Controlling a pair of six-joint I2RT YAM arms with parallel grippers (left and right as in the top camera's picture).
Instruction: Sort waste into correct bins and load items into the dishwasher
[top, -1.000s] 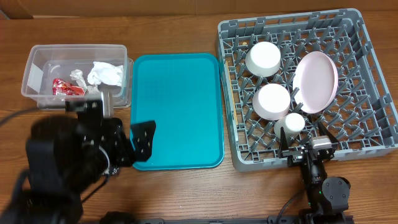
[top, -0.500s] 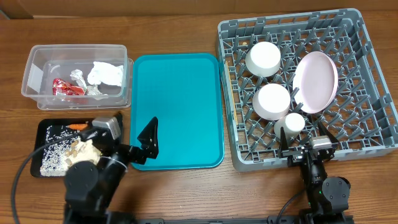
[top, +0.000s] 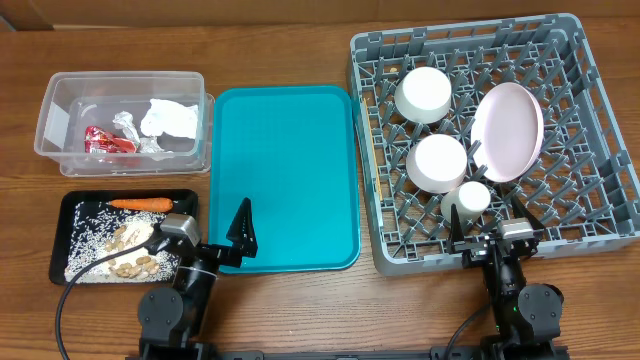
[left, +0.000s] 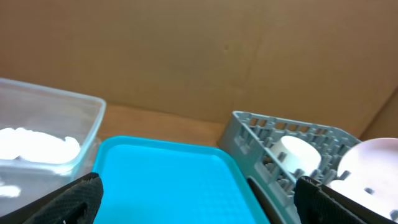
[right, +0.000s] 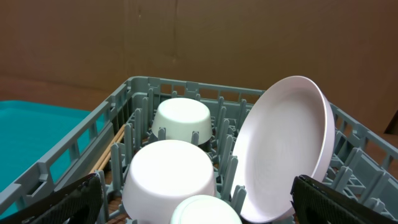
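As the left arm is being drawn back to the near table edge, the black tray (top: 78, 208) it covered a second ago is being exposed in full. Rice (top: 90, 245), beige scraps (top: 130, 240) and the carrot (top: 140, 203) are being held in it. Tissue (top: 172, 117) and red wrapper (top: 105, 140) are being kept in the clear tub (top: 125, 77). Plate (top: 507, 130), bowls (top: 437, 162), cup (top: 471, 196) and chopsticks (right: 109, 149) are being carried by the rack (top: 575, 190), so sorting and loading are being judged complete. Nothing is being gripped. The left gripper (left: 202, 199) is being held spread wide over the teal tray (top: 285, 150), with the black tray just beside the arm and outside the jaws. The right gripper (right: 198, 202), likewise spread, is being kept unmoved at the rack's near edge, facing the cup.
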